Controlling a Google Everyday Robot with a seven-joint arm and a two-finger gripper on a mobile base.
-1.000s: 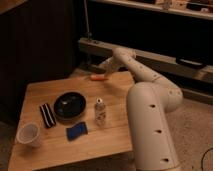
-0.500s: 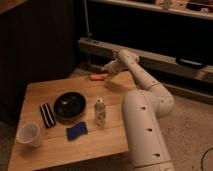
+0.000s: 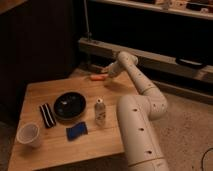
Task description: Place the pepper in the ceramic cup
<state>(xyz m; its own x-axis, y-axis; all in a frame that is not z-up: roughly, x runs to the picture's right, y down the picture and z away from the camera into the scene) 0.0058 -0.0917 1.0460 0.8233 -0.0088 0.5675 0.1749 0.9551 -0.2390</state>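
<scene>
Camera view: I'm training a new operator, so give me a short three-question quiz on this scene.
1. True or false: the pepper lies inside the ceramic cup.
2. The gripper, open at the table's far edge, is nearest to: A) the black bowl, B) the pepper, C) the ceramic cup.
3. Which upright thing stands beside the black bowl, on the arm's side?
Key: 1 false, the pepper lies on the table, far from the ceramic cup; 2 B; 3 the bottle.

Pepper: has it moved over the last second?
No. The pepper stays at the same spot near the table's far edge; the claw is just beside it.
</scene>
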